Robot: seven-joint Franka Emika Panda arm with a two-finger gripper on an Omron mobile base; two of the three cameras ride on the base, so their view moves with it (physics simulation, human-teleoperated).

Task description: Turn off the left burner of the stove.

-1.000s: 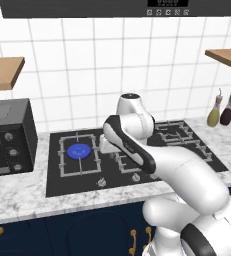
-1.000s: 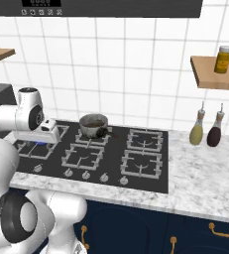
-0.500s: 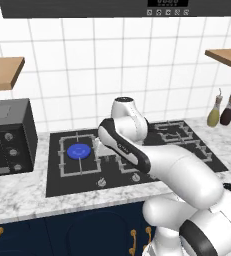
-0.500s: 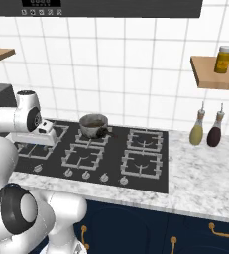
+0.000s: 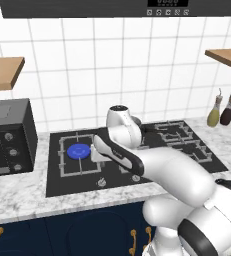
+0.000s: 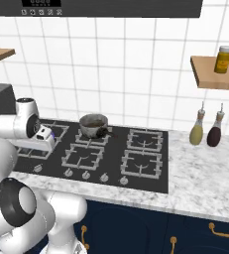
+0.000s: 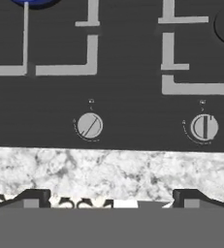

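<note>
- My hand hangs open over the front lip of the desk, its two dark tips set wide apart with nothing between them.
- Over the last second my arm has swung left and dipped toward the front edge of the stove. I take that as the approach nearly done and the grasp not yet begun.
- Just past the marble, the hand view shows two silver knobs. The left knob has its mark on a slant, and the right knob has its mark upright.
- The slanted one sits below the left burner's grate, so I judge it to be the one turned on and the one I must close on and twist back. My hand is just to the right of the left knob, so it needs to shift toward the left one first.
- Along the stove's front row I count five knobs in the right base view, though the leftmost lies close to my arm.
- The left burner is at the far-left end of the cooktop, inside its square grate. Its disc is as bright blue as it was a second ago, so nothing has been switched off.
- Grates: I make it five, one at the left and four in a block to the right, all four dark-centred.
- One pot stands on a back grate.
- Farther off are one black oven to the left, two bottles at the right on the desk, and one jar on the shelf above them.
</note>
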